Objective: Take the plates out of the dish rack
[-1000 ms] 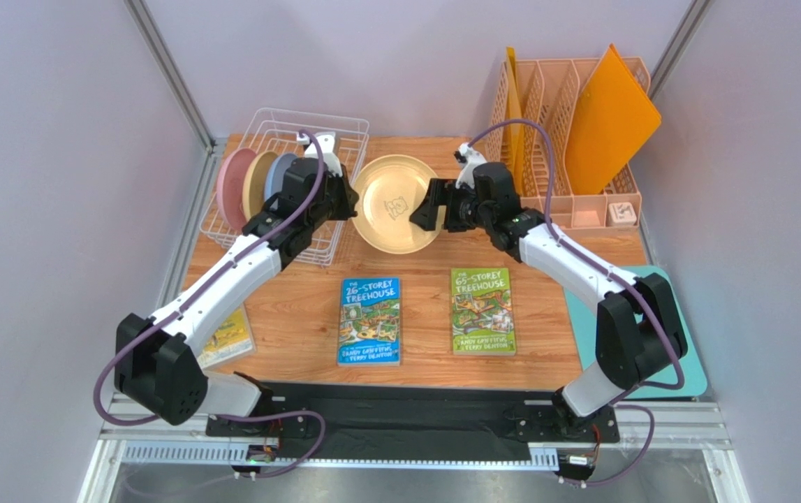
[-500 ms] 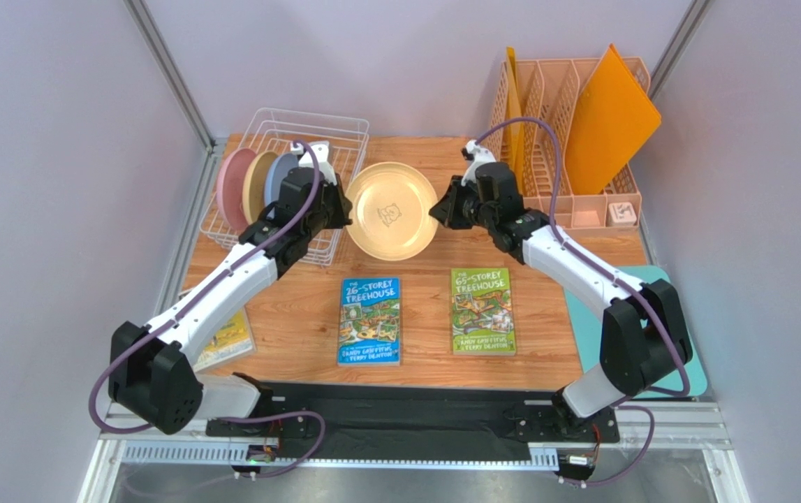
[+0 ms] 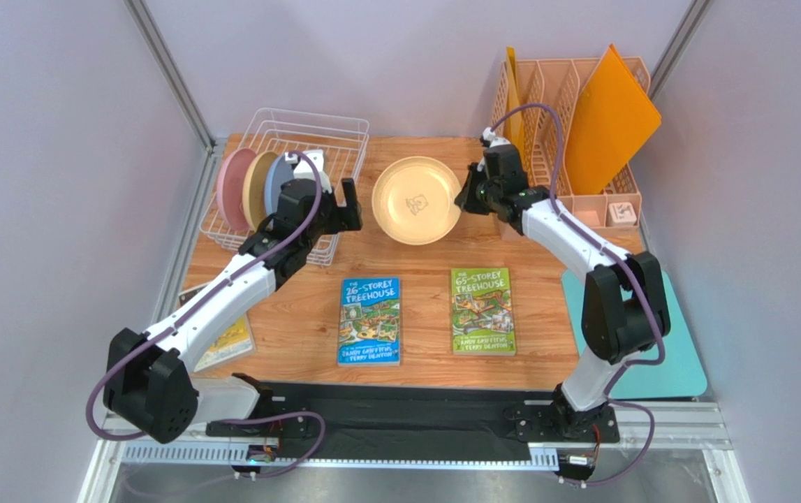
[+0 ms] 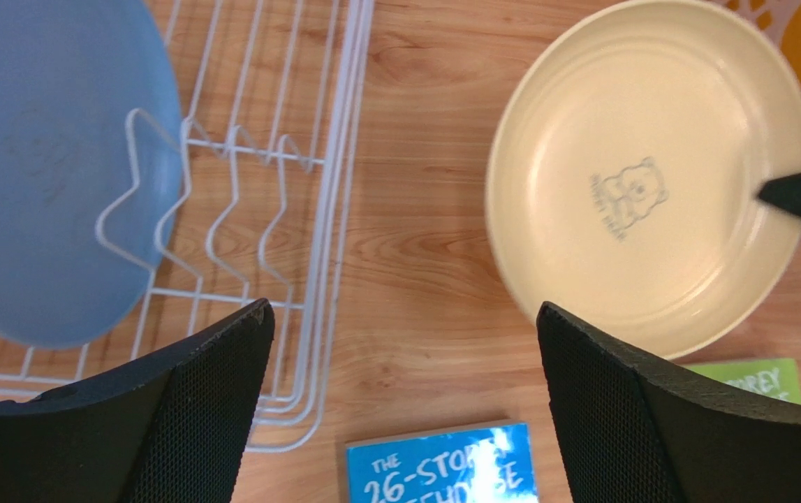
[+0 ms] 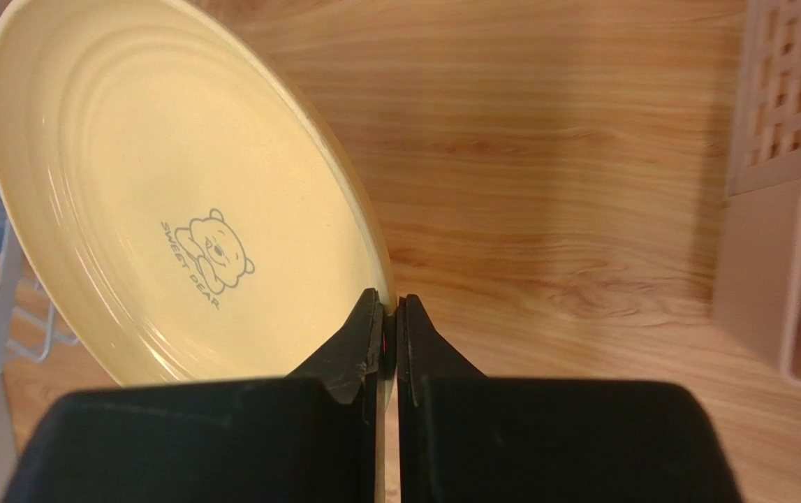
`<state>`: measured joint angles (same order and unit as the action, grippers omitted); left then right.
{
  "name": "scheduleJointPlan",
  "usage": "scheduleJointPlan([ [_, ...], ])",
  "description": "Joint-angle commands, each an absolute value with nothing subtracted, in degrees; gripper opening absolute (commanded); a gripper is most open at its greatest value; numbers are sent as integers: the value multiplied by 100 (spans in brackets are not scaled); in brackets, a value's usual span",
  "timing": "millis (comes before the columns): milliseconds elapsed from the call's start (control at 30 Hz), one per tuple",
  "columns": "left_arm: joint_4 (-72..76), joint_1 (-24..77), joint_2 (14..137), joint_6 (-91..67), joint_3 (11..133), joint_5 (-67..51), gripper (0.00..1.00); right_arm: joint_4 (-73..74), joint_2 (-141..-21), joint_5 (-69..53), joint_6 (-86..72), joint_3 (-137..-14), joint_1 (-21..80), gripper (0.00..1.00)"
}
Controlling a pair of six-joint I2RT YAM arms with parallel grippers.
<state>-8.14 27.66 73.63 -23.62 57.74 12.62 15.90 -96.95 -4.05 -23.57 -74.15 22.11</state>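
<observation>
The left arm [image 3: 216,304] reaches forward, bent at the elbow, with its wrist turned toward the middle. The left gripper [image 4: 402,314] is wide open and holds nothing. The right arm [image 3: 572,236] stretches far forward and leans to the left. The right gripper [image 5: 389,314] is pinched tight on the edge of a plate [image 5: 163,189].

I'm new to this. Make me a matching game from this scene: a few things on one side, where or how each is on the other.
1 bear plate
2 blue plate
3 left gripper
4 blue book

A standing in the dish rack
B open, empty
C flat on the table
D pinched by the right gripper

Pairs: 1-D, 2-A, 3-B, 4-C
</observation>
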Motion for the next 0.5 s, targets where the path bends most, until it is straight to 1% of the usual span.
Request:
scheduleJointPlan([
  [0, -422, 2769, 6909, -1873, 5362, 2223, 99, 2003, -10124, -44, -2233, -8304, 1978, 0],
  [100, -457, 2769, 6829, -1645, 5221, 2592, 99, 2407, -10695, -35, -2188, -8953, 1864, 0],
  [233, -475, 2681, 6847, -1459, 5028, 3092, 99, 2698, -11415, -140, -2302, -9491, 1688, 0],
  [333, -448, 2391, 6864, -1537, 4931, 2972, 99, 2839, -11785, -149, -2347, -9843, 1626, 0],
  [467, -378, 2039, 6908, -1740, 4817, 2620, 99, 3084, -12137, -272, -2373, -10160, 1617, 6],
])
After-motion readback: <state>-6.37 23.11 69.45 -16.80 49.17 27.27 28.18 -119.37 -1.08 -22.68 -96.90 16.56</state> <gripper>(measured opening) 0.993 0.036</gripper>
